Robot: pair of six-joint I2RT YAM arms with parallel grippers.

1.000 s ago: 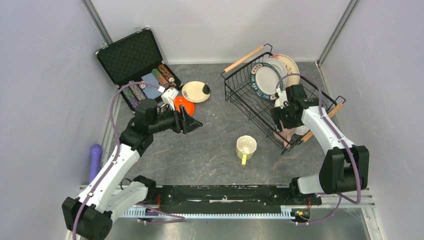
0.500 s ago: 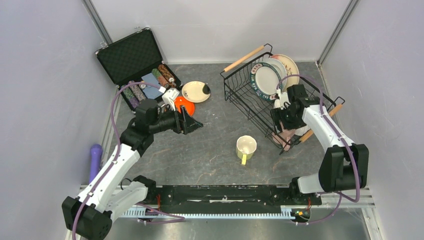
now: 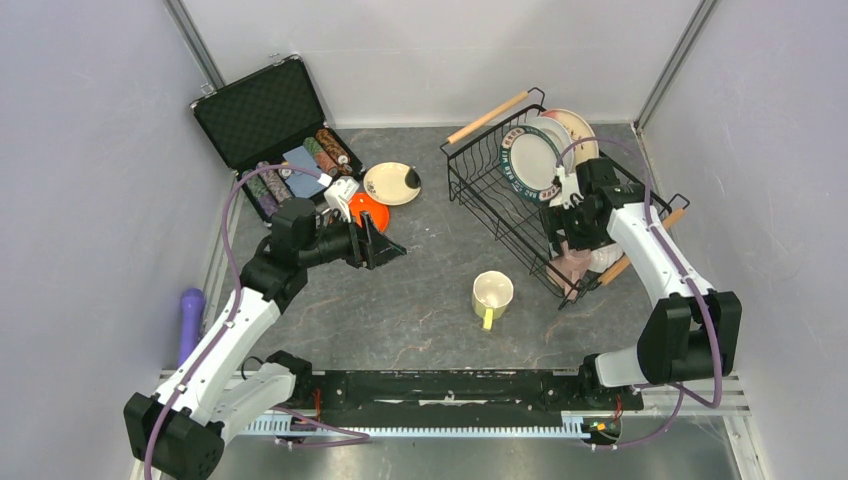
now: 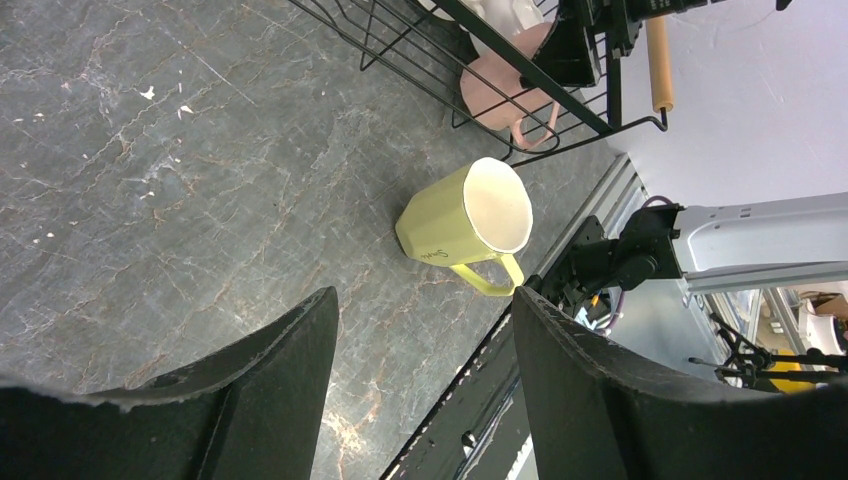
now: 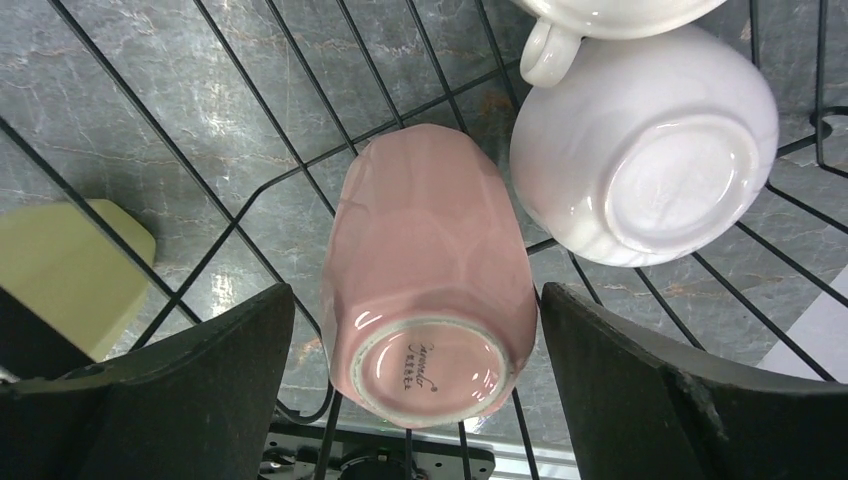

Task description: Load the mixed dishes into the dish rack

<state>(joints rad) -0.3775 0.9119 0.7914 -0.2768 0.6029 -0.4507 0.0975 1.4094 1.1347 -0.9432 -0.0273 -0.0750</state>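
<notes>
The right gripper point(image 5: 415, 300) is standing wide open, its two black fingers point(image 5: 160, 400) straddling a pale pink faceted ceramic mug point(image 5: 430, 250) with a gap showing on each side, so it is holding nothing. The mug is resting on the bottom wires in the near corner of the large black wire dish rack point(image 3: 495, 190), its base facing the wrist camera. Just beside it a white glazed mug point(image 5: 640, 150) is sitting base-up. Further back in the rack a teal-rimmed plate point(image 3: 530, 158) and a pink-cream plate point(image 3: 578, 128) are standing on edge.

The left gripper point(image 4: 425, 300) is likewise gaping and empty, hanging above the dark grey marbled table point(image 3: 420, 300). A yellow-green mug point(image 4: 465, 215) is waiting upright on the table outside the rack, and an orange plate point(image 3: 368, 210) and a cream black-spotted plate point(image 3: 390, 183) are lying near the left arm.

The risk is sitting at the right fingers. If they are lifting off at a slant, one could be clipping the pink mug and rolling it against the white one, or catching a rack wire and dragging the whole basket.
</notes>
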